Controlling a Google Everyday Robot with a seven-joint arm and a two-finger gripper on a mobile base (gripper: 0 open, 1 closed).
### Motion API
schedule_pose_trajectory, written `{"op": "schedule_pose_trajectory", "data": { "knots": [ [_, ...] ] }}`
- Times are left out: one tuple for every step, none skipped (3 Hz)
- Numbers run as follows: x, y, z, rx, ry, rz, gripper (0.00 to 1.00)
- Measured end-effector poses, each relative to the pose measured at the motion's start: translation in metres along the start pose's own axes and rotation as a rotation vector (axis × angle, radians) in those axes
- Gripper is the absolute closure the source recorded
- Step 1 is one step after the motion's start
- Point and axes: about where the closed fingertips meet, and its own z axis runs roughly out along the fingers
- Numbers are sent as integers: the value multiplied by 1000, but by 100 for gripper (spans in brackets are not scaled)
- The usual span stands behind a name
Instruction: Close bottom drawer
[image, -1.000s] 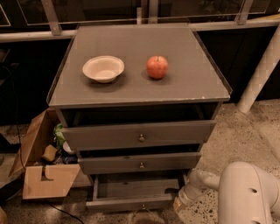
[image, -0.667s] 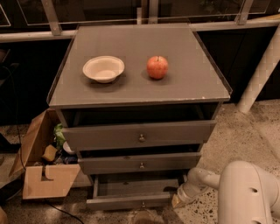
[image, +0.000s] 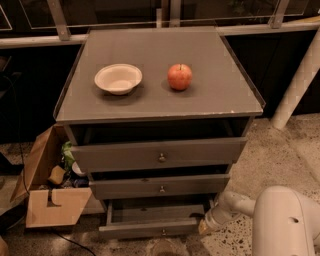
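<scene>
The bottom drawer (image: 150, 227) is the lowest, narrowest grey-brown drawer, pulled out as a shallow tray with a slim front and a small brass knob (image: 163, 231). My gripper (image: 204, 226) reaches in from the lower right on a white arm (image: 280, 220) and sits at the drawer's right front corner, touching or almost touching it. Above it, the mid-sized drawer (image: 160, 186) and the widest top drawer (image: 159, 154) also stand partly open.
A white bowl (image: 118, 78) and a red apple (image: 179, 76) sit on the cabinet top (image: 215, 100). An open cardboard box (image: 47, 190) with clutter stands on the floor at the left. A white post (image: 297, 80) leans at the right.
My gripper has shifted slightly right, still at the bottom drawer's right front corner. The drawer looks about as far out as before.
</scene>
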Motion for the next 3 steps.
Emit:
{"op": "schedule_pose_trajectory", "data": {
  "knots": [
    [0, 0, 0, 0, -1, 1, 100],
    [7, -17, -20, 14, -41, 46, 100],
    [15, -40, -37, 37, -85, 120, 100]
  ]
}}
